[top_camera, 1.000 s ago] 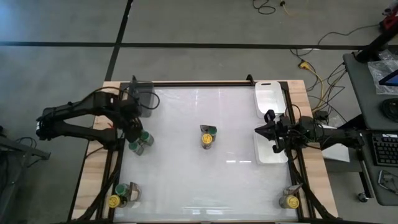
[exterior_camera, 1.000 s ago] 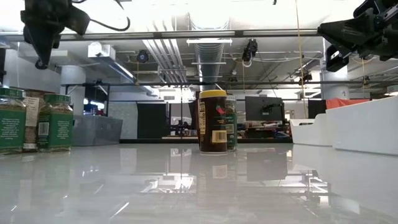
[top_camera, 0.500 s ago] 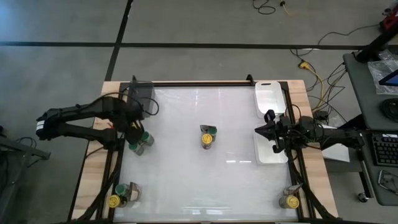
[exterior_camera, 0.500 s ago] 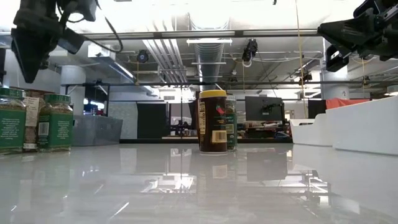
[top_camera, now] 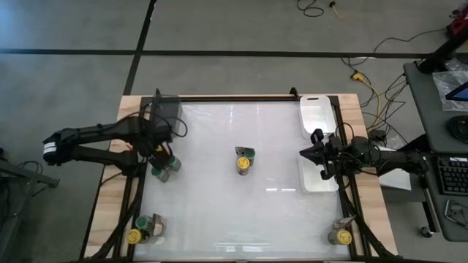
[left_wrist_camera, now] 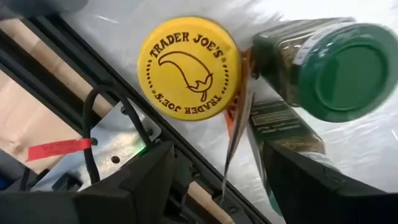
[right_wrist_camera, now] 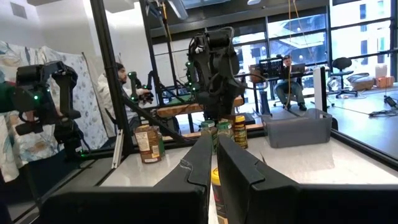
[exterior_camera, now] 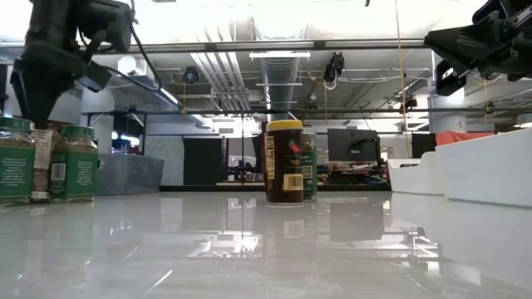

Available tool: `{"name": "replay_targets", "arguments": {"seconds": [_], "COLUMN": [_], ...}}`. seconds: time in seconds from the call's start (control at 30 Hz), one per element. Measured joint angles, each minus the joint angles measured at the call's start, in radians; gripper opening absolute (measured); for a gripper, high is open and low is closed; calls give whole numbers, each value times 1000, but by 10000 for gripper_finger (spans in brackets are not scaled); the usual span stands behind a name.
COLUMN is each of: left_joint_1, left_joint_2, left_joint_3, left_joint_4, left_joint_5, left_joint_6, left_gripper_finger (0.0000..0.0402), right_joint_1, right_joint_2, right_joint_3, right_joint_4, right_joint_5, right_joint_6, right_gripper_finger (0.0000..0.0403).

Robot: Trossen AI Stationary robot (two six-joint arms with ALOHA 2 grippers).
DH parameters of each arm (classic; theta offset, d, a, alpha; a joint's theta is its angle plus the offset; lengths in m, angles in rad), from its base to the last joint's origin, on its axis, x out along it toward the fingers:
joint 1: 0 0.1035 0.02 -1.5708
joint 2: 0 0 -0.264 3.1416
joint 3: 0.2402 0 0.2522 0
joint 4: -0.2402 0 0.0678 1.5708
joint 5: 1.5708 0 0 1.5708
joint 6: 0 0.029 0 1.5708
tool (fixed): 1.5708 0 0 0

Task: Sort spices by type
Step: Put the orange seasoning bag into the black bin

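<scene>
The spice jars stood clustered near the tabletop's left edge, a yellow-lidded jar beside a green-lidded jar. The left gripper hovered over them, jaws apart. The right gripper waited above the white tray at the right edge, jaws together.

Left claw over a jar cluster, apparently just above; right claw beside white trays.

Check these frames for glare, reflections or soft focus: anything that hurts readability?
Low view: the glossy table mirrors the ceiling lights and the yellow-lidded jar; the room behind is bright, so the left hand reads as a silhouette. High view: even light, faint glare streaks on the tabletop. Left wrist view: the yellow lid is sharp, the near fingers dark and soft.
</scene>
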Motion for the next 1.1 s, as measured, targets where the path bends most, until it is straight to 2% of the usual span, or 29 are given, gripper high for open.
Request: {"name": "replay_targets", "arguments": {"seconds": [0.2, 0.73, 1.1], "left_joint_1": [0, -4, -101], "left_joint_2": [12, 68, 56], "left_joint_3": [-7, -6, -3], "left_joint_4": [49, 50, 57], "left_joint_5": [-4, 16, 39], "left_joint_6": [-11, -64, -216], "left_gripper_finger": [230, 230, 230], "right_joint_1": [0, 0, 0], "right_joint_2": [0, 0, 0], "right_joint_3": [0, 0, 0], "right_joint_4": [0, 0, 0], "right_joint_5": [0, 0, 0], "right_joint_6": [0, 0, 0], "right_gripper_finger": [18, 18, 18]}}
